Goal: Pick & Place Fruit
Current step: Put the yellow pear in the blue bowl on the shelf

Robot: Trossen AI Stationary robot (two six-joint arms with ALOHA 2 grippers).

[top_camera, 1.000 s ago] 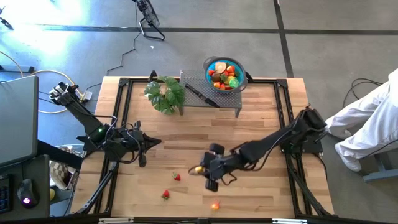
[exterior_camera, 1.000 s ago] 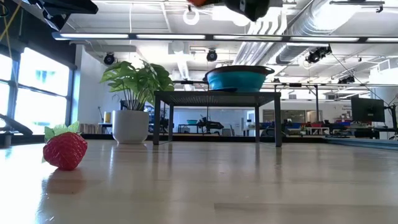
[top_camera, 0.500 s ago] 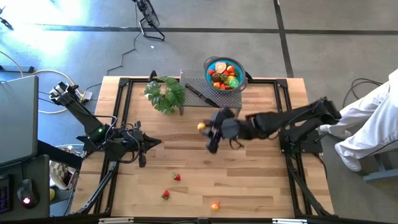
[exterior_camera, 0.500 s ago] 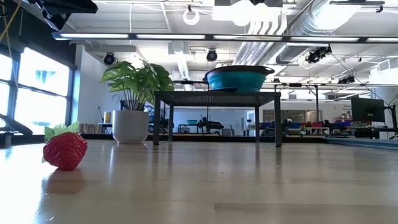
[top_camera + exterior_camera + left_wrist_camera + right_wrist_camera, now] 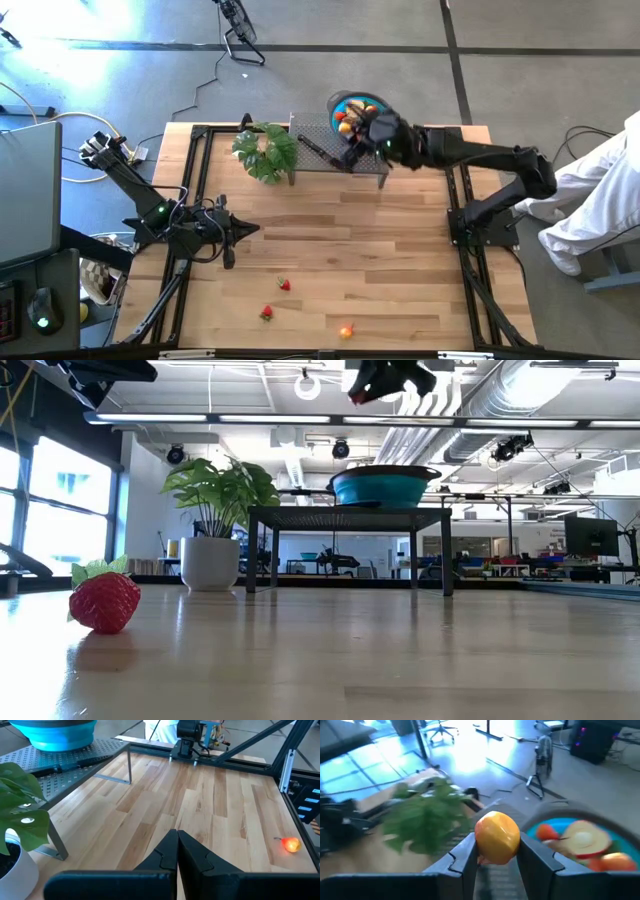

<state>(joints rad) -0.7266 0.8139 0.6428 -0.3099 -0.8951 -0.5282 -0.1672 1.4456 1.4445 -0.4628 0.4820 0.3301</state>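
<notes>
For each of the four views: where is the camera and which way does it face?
High: overhead, straight down; both arms, table.
Low: tabletop level, facing the rack; strawberry, right hand overhead.
Left wrist: past the shut left hand across the boards.
Right wrist: past the right hand holding a yellow fruit.
All four show the blue bowl.

Leafy plant (image 5: 266,152), knife (image 5: 322,152), bowl (image 5: 385,487)

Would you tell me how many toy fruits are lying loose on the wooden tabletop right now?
3: two small red strawberries near the front edge toward the left arm, and an orange-yellow piece further right at the front edge.
</notes>
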